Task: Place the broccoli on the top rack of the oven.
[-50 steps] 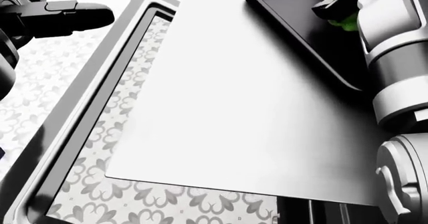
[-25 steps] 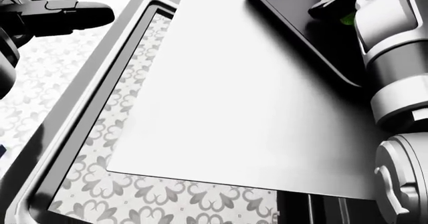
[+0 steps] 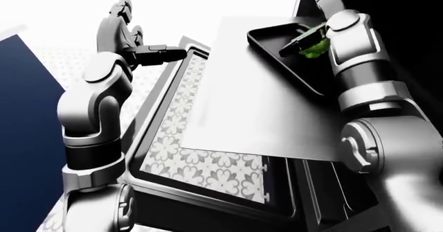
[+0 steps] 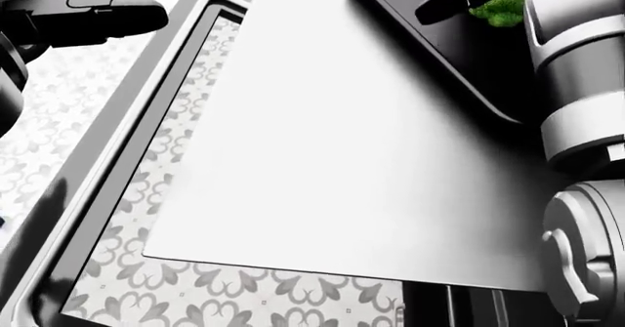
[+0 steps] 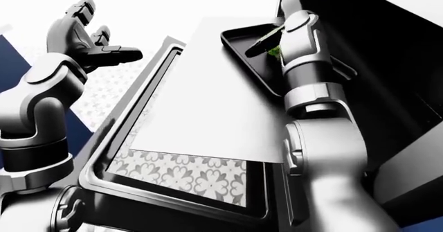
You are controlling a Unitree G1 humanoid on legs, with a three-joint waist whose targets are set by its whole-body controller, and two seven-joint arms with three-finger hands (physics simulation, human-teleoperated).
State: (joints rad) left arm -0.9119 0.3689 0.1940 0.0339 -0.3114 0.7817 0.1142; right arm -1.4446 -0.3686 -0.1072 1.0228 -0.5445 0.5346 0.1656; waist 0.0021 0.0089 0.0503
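Left-eye view: a glass-paned grey oven door [image 3: 207, 164] lies open under a flat pale metal sheet [image 3: 256, 112] and black tray [image 3: 277, 50]. Right hand [image 3: 305, 42] is open by the green broccoli [image 3: 317, 47] on that tray; left hand [image 3: 156, 55] empty, fingers extended. Withdraw the right hand next. No legible writing

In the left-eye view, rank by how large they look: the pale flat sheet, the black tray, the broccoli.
1. Pale sheet, by far the largest.
2. Black tray, partly hidden by the right arm.
3. Broccoli, smallest; only a green patch shows by the right hand.
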